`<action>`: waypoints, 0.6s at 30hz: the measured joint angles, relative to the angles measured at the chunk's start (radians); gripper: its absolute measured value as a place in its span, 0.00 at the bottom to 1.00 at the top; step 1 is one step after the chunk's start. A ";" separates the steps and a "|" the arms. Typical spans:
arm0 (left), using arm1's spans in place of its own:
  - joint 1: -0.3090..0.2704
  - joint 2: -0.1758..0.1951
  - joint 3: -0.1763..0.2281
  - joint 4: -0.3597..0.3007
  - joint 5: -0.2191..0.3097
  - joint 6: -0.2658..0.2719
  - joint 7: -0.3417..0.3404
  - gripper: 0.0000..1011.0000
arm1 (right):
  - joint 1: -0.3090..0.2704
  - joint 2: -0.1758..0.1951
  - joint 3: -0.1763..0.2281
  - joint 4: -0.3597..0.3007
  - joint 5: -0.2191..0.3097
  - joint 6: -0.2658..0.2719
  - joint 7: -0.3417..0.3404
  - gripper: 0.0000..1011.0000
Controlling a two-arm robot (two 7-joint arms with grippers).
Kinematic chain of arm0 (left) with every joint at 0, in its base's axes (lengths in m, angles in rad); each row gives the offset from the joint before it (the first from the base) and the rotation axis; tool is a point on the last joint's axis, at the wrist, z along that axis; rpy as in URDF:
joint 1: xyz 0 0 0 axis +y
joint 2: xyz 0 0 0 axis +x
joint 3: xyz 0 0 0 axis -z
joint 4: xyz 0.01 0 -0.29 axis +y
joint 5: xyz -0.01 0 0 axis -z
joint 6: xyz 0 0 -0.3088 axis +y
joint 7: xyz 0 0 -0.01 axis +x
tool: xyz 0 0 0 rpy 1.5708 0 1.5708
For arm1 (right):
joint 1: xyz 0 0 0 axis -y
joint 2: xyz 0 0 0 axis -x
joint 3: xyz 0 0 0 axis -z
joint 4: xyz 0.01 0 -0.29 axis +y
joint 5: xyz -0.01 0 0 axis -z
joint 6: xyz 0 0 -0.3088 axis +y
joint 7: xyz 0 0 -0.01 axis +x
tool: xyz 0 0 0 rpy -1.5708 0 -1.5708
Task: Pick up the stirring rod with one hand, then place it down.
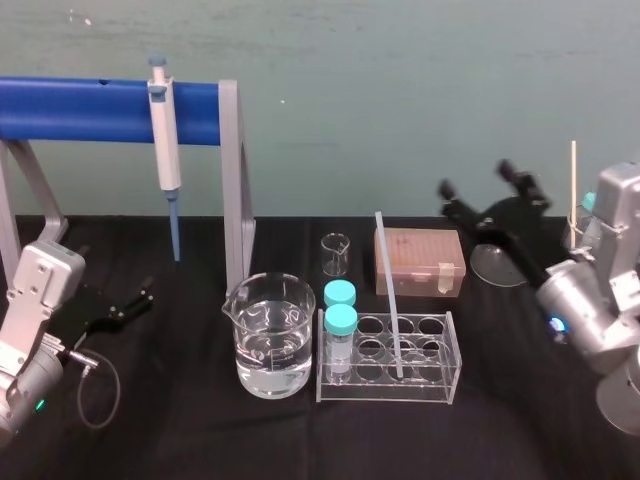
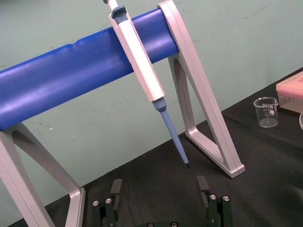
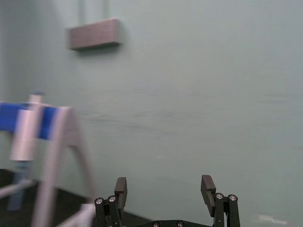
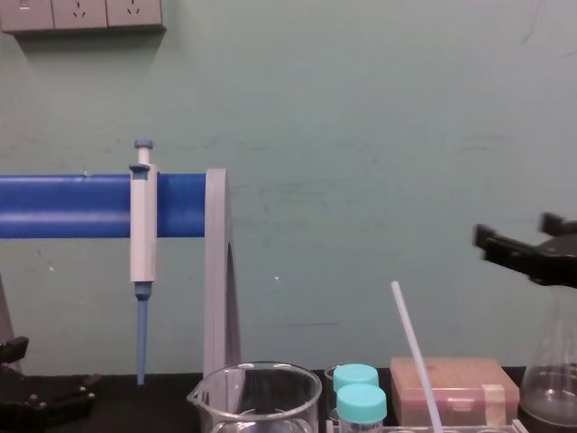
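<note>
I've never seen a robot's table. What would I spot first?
Probably the big blue bar at the back left, with a white-and-blue pipette hanging from it. In the middle, a beaker of clear liquid stands beside a clear rack where the stirring rod leans. The open right gripper hangs raised on the right; the open left gripper sits low on the left.

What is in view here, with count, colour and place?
thin translucent stirring rod: 1, whitish, leaning in rack
plastic tube rack: 1, clear, centre
glass vials: 2, teal caps, rack's left end
large glass beaker of liquid: 1, clear, left of rack
small empty glass beaker: 1, clear, behind rack
rectangular tip box: 1, tan, behind rack
pipette: 1, white-and-blue, hanging on stand
bar stand: 1, blue bar, grey legs, back left
glass flask: 1, clear, back right
left gripper: 1, black, open, low left
right gripper: 1, black, open, raised right
</note>
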 joint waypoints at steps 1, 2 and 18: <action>0.000 0.000 0.000 0.000 0.000 0.000 0.000 0.99 | -0.007 0.002 0.007 -0.005 -0.018 -0.002 -0.024 0.99; 0.000 0.000 0.000 0.000 0.000 0.000 0.000 0.99 | -0.013 0.003 0.013 -0.007 -0.038 -0.002 -0.049 0.99; 0.000 0.000 0.000 0.000 0.000 0.000 0.000 0.99 | -0.066 -0.016 0.052 0.065 -0.130 0.068 -0.140 0.99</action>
